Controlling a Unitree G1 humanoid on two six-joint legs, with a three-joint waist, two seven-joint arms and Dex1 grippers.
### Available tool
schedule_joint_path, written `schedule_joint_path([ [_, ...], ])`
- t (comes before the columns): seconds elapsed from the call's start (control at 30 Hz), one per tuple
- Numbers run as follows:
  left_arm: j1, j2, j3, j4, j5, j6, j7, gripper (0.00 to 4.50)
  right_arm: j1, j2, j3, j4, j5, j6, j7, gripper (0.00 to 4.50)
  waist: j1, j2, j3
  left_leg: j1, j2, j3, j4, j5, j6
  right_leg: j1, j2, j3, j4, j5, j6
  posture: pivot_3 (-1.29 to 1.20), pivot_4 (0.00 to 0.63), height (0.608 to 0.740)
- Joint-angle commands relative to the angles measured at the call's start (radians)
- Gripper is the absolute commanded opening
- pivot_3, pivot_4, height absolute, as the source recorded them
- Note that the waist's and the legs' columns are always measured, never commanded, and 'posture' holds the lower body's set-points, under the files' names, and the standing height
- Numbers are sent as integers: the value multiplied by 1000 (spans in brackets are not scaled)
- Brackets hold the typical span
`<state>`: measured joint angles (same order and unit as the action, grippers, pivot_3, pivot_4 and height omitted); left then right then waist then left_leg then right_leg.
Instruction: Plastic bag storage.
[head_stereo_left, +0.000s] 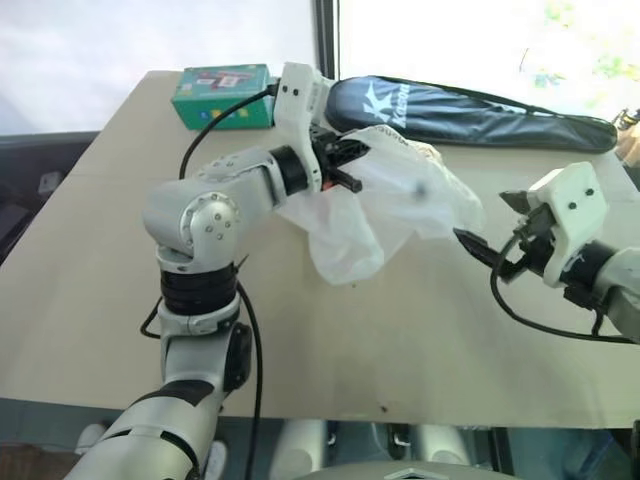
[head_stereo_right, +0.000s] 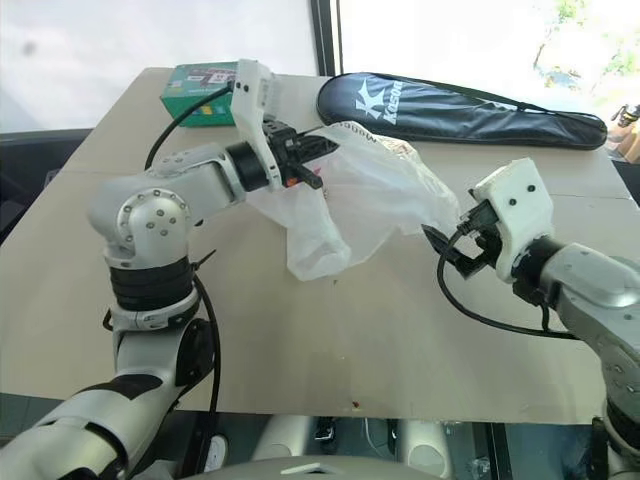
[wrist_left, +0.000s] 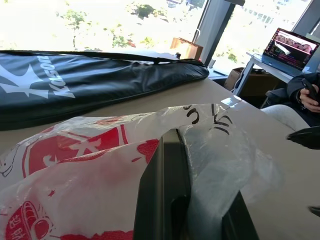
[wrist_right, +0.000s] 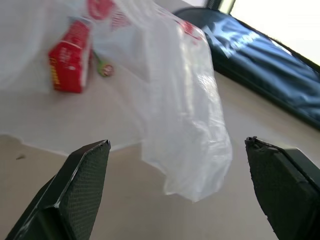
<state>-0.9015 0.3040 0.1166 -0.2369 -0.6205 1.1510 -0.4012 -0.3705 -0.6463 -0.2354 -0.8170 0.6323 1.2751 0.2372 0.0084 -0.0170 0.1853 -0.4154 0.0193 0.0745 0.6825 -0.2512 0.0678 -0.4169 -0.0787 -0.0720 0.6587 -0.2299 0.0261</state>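
Crinkly translucent plastic bag, draped

The black racket cover bears the white word "Kason".

Plastic bag hangs mid-table, pinched at its left edge by left gripper. Right gripper just right of bag, apart from it. Racket cover behind bag, green box at back-left corner.
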Motion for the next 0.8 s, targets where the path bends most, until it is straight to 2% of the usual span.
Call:
schedule_joint_path([
  [0.03,-10,16,-2,-31,-12,-28,-15,0,-61,65,105,154,-118,-64,-92,4485,1,0,0,0,0,1,0,0,0,0,1,1,1,0,0,0,150,740],
  [0.07,-10,19,-2,-33,-12,-27,-13,0,-71,94,108,182,-122,-71,-98,4485,3,0,0,0,0,1,1,0,0,0,1,1,2,0,0,0,150,740],
  [0.1,-9,25,-1,-36,-12,-28,-14,0,-81,105,123,210,-142,-90,-103,3960,4,0,0,0,0,0,1,0,0,-1,1,1,1,0,0,0,150,740],
  [0.13,-5,31,2,-41,-13,-29,-16,0,-90,109,131,228,-157,-102,-103,3699,5,0,0,-1,0,0,1,0,0,-1,1,1,1,0,0,0,150,740],
  [0.27,22,81,18,-64,-41,-35,-64,0,-106,124,100,259,-165,-117,-91,1682,5,0,0,-2,-1,0,0,0,1,-1,1,0,0,0,0,0,150,740],
  [0.33,27,97,102,-57,-180,55,-124,0,-108,130,86,264,-164,-122,-87,642,4,0,0,-2,-1,0,-1,-1,1,-1,1,0,-2,0,0,0,150,740],
  [0.37,25,104,151,-59,-263,87,-151,253,-110,133,82,266,-162,-123,-85,225,3,0,0,-2,-1,0,-2,-1,1,-1,1,0,-2,0,0,0,150,740],
  [0.4,16,125,225,-39,-377,154,-170,555,-115,137,77,272,-158,-124,-80,0,3,0,0,-2,-1,0,-2,-1,1,-1,1,-1,-2,0,0,0,150,740],
  [0.47,13,187,326,7,-553,262,-197,1302,-123,140,77,283,-160,-128,-74,0,-3,0,0,-2,-1,0,-2,-1,1,-1,1,-1,-2,0,0,0,150,740],
  [0.53,27,313,373,93,-772,385,-238,2328,-131,150,74,296,-157,-132,-68,0,-10,0,0,-1,0,0,-1,0,1,-2,1,-1,-1,0,0,0,150,740],
  [0.57,58,411,372,137,-897,428,-282,2620,-136,152,77,302,-158,-136,-64,0,-17,0,1,-1,0,0,-1,0,0,-2,1,-1,-1,0,0,0,150,740],
  [0.6,96,505,355,168,-1006,453,-313,3182,-139,155,80,306,-158,-138,-60,0,-25,0,1,-1,0,0,-1,0,0,-2,1,0,0,0,1,0,150,740],
  [0.67,177,625,316,144,-1103,463,-336,4181,-144,155,87,312,-160,-139,-53,0,-26,1,1,-1,0,1,-2,0,0,-3,1,1,1,-1,0,0,150,740],
  [0.7,225,659,303,96,-1114,458,-336,4398,-145,156,92,312,-159,-139,-48,0,-22,1,1,-1,0,1,-2,0,0,-3,1,1,0,-1,0,0,150,740],
  [0.8,347,729,263,37,-1193,404,-303,4398,-148,165,99,311,-159,-136,-46,0,-13,0,1,-1,-1,0,-2,0,0,-2,-2,0,0,0,0,0,150,740],
])
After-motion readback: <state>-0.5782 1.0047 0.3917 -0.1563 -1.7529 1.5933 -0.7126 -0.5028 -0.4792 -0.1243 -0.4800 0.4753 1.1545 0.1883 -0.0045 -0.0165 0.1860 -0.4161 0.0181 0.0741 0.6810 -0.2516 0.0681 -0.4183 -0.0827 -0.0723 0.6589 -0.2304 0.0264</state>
